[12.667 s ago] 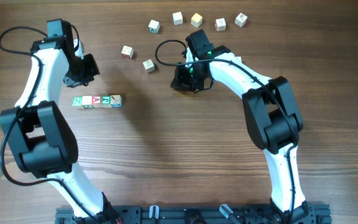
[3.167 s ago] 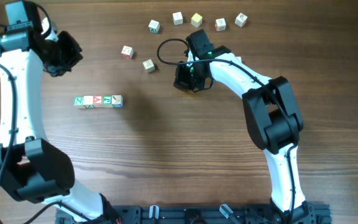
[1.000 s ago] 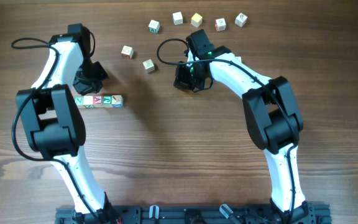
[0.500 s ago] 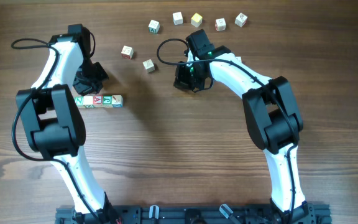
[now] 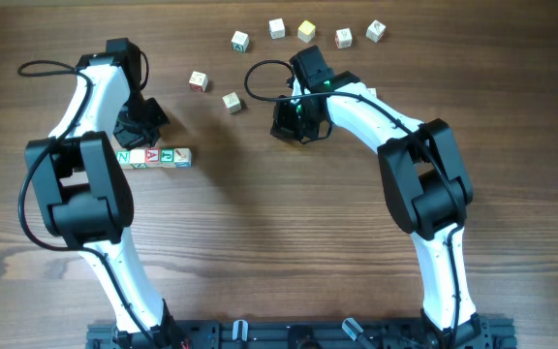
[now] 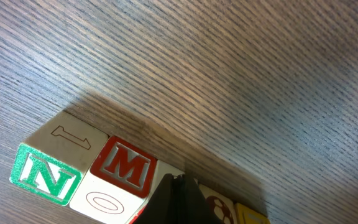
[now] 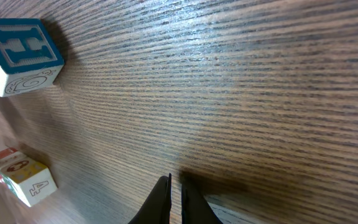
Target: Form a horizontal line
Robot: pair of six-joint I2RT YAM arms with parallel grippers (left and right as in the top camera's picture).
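Surface: I am looking down on a brown wood-grain table [image 5: 279, 252], with two white-and-black arms reaching in over it.
Row: the short straight row of five white letter cubes [image 5: 152, 157] is lying on the left part of the table, level across the overhead view. Its green N cube [image 6: 45, 177] is sitting at the left end, with a red M cube [image 6: 124, 165] touching it.
Left gripper: the left gripper [image 6: 179, 190] is hanging with its fingers pressed together, pinching nothing. Its tip is sitting at the row's far side, near the middle cubes.
Right gripper: the right gripper [image 7: 174, 186] is hovering low over bare wood, squeezed to a thin slit and empty, well apart from the row.
Loose cubes: seven loose white letter cubes [image 5: 277, 28] are lying scattered toward the far edge, and a teal H cube [image 7: 20, 53] is showing in the right wrist view.
Risk: I am judging that any sideways drift of the closed left tip would be knocking a middle cube and bending the row. Lifting straight up first would be avoiding that.
Hidden: the left wrist view is cutting off the row's right half. I cannot tell whether the tip is touching the cubes. The left arm's elbow is crowding the row's left end in the overhead view.
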